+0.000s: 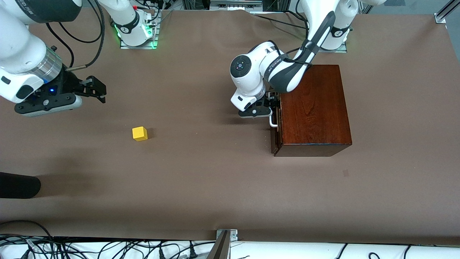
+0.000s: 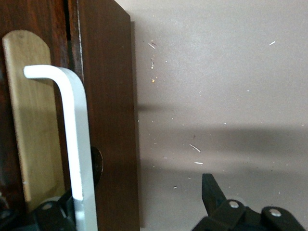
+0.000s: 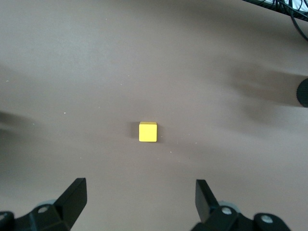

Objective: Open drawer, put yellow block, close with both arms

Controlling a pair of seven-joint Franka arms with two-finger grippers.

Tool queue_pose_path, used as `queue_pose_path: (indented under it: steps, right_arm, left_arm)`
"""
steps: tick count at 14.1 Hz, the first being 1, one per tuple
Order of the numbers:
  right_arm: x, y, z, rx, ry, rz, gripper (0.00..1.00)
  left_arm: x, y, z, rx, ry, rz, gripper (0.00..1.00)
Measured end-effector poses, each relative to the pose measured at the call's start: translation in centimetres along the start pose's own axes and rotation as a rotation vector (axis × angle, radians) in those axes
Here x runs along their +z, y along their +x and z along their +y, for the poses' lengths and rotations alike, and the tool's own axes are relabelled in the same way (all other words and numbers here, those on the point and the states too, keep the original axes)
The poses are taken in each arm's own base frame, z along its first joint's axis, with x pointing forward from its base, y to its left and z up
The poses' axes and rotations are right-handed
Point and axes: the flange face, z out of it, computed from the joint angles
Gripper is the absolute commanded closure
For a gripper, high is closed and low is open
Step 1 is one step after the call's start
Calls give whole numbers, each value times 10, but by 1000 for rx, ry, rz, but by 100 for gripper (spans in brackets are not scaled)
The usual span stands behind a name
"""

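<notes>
The dark reddish-brown wooden box (image 1: 314, 108) stands toward the left arm's end of the table. Its drawer looks shut, and the white bar handle (image 1: 274, 122) is on the dark drawer front (image 2: 108, 120). My left gripper (image 1: 271, 104) is at the drawer front and open. The handle (image 2: 77, 139) stands between its two fingers, near one of them, and the gripper (image 2: 130, 204) does not clamp it. The yellow block (image 1: 139, 133) lies on the brown table toward the right arm's end. My right gripper (image 1: 95, 90) hangs open and empty over the table, with the block (image 3: 148, 132) ahead of its fingers (image 3: 72, 195).
A black rounded object (image 1: 18, 185) juts in at the table's edge toward the right arm's end, nearer the front camera than the block. It also shows in the right wrist view (image 3: 303, 94). Cables and a metal bracket (image 1: 225, 239) line the near edge.
</notes>
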Motion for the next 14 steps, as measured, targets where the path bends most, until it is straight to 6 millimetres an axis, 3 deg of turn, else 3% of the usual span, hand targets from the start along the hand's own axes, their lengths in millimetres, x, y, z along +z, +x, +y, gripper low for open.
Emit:
queue_pose_path:
  steps: [3, 7, 10, 14]
  right_arm:
    - [14, 5, 5, 10, -1, -21, 0]
    - [52, 24, -1, -1, -2, -47, 0]
    - [93, 36, -7, -13, -2, -104, 0]
    - [141, 56, -20, -34, -4, -107, 0]
  left_arm:
    - [-2, -1, 6, -12, -21, 17, 0]
    - [-4, -5, 12, -24, -30, 28, 0]
    - [-5, -5, 20, -26, -46, 41, 0]
    - [-14, -9, 48, -16, -62, 63, 0]
